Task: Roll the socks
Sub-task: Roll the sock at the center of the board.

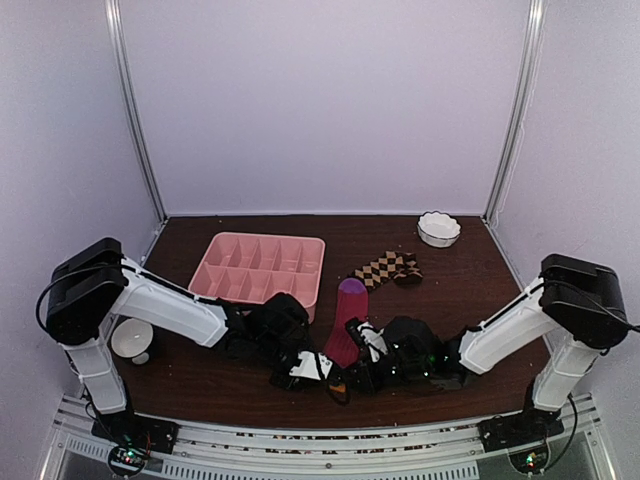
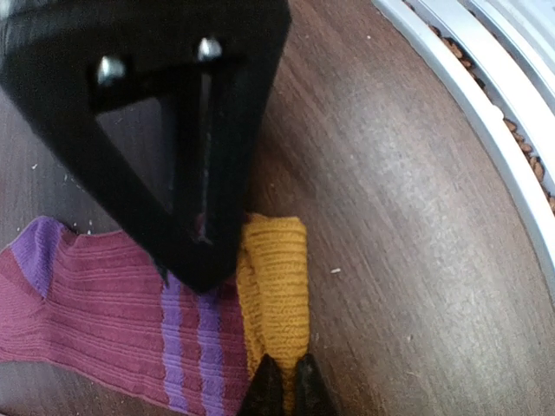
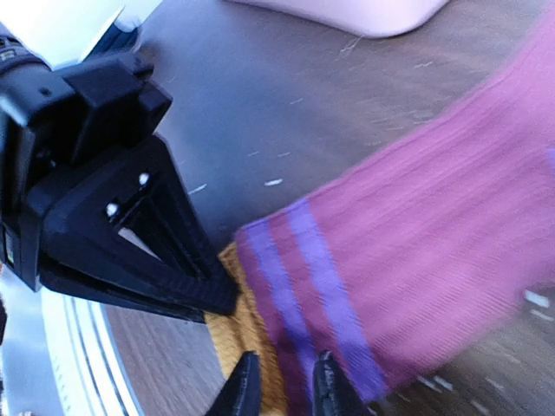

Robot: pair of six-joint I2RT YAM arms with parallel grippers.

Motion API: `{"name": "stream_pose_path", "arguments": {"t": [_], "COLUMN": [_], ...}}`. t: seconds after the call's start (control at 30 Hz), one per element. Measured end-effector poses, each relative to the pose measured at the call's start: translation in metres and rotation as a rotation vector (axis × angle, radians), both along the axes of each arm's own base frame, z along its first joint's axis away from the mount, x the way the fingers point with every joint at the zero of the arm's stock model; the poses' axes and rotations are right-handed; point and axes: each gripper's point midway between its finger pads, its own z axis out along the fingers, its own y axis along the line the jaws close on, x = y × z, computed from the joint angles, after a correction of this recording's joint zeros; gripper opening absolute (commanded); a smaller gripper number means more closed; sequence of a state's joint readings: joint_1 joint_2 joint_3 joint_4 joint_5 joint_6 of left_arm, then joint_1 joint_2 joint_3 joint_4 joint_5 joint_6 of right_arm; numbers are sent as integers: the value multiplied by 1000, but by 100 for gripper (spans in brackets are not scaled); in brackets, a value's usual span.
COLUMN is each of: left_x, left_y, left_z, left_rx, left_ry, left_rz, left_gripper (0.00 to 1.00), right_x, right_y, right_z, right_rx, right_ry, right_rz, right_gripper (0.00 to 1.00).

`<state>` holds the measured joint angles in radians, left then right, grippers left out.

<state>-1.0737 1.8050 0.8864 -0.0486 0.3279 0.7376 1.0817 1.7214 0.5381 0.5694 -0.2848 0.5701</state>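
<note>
Left hand [image 1: 325, 378], right hand [image 1: 356, 378] hide pink sock [image 1: 347, 320] cuff.

The magenta sock [image 1: 345, 322] has a purple toe, two purple stripes and a mustard-yellow cuff; the checkered sock [image 1: 388, 268] is dark brown and tan. The tray [image 1: 265, 238] is pale pink, the bowl [image 1: 438, 229] white, the table [image 1: 470, 290] dark brown wood.

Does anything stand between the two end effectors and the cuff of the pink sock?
Nothing visible does. The left end effector and the right end effector are both right at the orange cuff of the pink sock, touching its fabric.
</note>
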Motion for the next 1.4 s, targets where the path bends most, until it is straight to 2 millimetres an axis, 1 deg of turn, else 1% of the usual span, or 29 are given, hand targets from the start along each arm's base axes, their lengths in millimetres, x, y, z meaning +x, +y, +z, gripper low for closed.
{"name": "stream_pose_path", "arguments": {"t": [0.07,0.1,0.13,0.23,0.27,0.3,0.33,0.43,0.57,0.63,0.7,0.73,0.8,0.83,0.87,0.93,1.03,1.17,1.27,1.33,1.4], "left_x": [3,3,3,4,5,5,5,5,1,-1,-3,-5,-9,-10,-12,-14,-18,-23,-26,-27,-28], "left_y": [-2,-3,-3,-3,-3,-2,-2,-2,0,0,2,3,5,5,5,4,1,-8,-13,-13,-12], "left_z": [0,0,0,0,0,1,0,0,0,0,0,0,0,-1,-1,-1,-2,-2,-1,-1,-1], "left_rx": [11,20,26,48,52,59,67,88,107,116,122,125,131,136,140,148,155,171,181,189,199], "left_ry": [39,69,91,175,193,217,239,285,332,367,395,408,438,452,469,500,556,653,713,725,734], "left_rz": [10,15,20,39,45,51,57,63,63,65,69,70,71,71,70,71,66,60,59,60,59], "left_gripper": [2,2,2,3,3,3,3,3,4,4,4,4,4,4,4,4,4,4,4,4,4], "right_x": [5,7,9,19,23,27,32,42,53,59,59,56,50,46,43,32,6,-33,-59,-69,-75], "right_y": [-13,-21,-22,-36,-42,-47,-55,-77,-121,-144,-160,-168,-181,-184,-183,-167,-124,-80,-57,-45,-35], "right_z": [7,7,17,35,42,50,58,73,90,104,114,114,99,89,85,82,92,87,78,72,65], "right_rx": [-23,-48,-34,-49,-52,-49,-50,-59,-75,-32,63,117,142,114,89,22,-26,-107,-159,-197,-227], "right_ry": [-37,-57,-76,-148,-172,-199,-228,-294,-371,-377,-372,-375,-380,-387,-393,-421,-470,-524,-574,-609,-638], "right_rz": [-41,-63,-74,-137,-163,-194,-230,-327,-517,-645,-730,-753,-758,-742,-720,-631,-450,-260,-135,-66,-11], "right_gripper": [36,40,43,48,60,93,100,100,100,100,100,100,100,99,97,93,86,75,65,58,54]}}
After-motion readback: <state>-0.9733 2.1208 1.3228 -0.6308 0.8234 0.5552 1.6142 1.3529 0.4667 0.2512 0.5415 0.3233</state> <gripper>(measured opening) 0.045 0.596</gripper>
